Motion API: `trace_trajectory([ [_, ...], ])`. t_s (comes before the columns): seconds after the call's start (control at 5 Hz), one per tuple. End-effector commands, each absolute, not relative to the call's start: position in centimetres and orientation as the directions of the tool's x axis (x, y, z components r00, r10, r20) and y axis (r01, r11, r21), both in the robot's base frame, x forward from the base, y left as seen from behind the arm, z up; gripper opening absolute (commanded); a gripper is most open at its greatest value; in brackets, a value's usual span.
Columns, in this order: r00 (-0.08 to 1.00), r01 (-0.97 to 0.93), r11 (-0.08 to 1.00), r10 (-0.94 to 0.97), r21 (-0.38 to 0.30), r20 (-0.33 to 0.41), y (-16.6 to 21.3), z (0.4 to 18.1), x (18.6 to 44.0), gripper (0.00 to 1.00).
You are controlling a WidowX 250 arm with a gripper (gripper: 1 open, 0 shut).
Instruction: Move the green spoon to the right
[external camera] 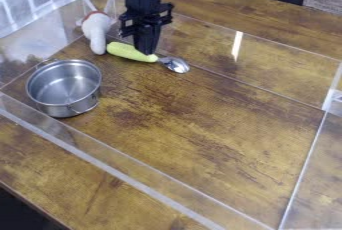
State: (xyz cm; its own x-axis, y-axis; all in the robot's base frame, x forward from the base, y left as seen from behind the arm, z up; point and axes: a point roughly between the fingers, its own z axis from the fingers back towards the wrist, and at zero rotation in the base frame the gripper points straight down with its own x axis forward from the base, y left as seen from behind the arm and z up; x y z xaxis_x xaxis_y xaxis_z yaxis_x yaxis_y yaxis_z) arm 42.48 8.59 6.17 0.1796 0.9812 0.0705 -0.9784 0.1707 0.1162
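A worn dark wooden table [201, 114] fills the view, edged by clear acrylic walls. The black gripper [143, 48] points straight down at the far left, its jaws pressed together and holding nothing. The green spoon [140, 55] lies flat on the wood right below it, handle to the left, shiny bowl to the right. A white-and-tan mushroom-like object [95, 30] stands just left of the spoon; a steel bowl [64, 85] sits nearer, well apart
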Motion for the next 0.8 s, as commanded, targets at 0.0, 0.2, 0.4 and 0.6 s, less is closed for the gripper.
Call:
trace_trajectory([
  [0.0, 0.094, -0.994, 0.098, 0.99, -0.036, 0.104, 9.2, 13.4, 42.6, 0.0],
  [0.2, 0.04, -0.997, 0.045, 0.995, -0.058, 0.094, 9.1, 15.0, 42.2, 0.0],
  [0.4, 0.004, -0.997, 0.011, 0.995, -0.072, 0.095, 8.6, 16.5, 41.7, 0.0],
  [0.6, 0.047, -0.996, 0.054, 0.994, -0.069, 0.103, 7.8, 17.4, 41.1, 0.0],
])
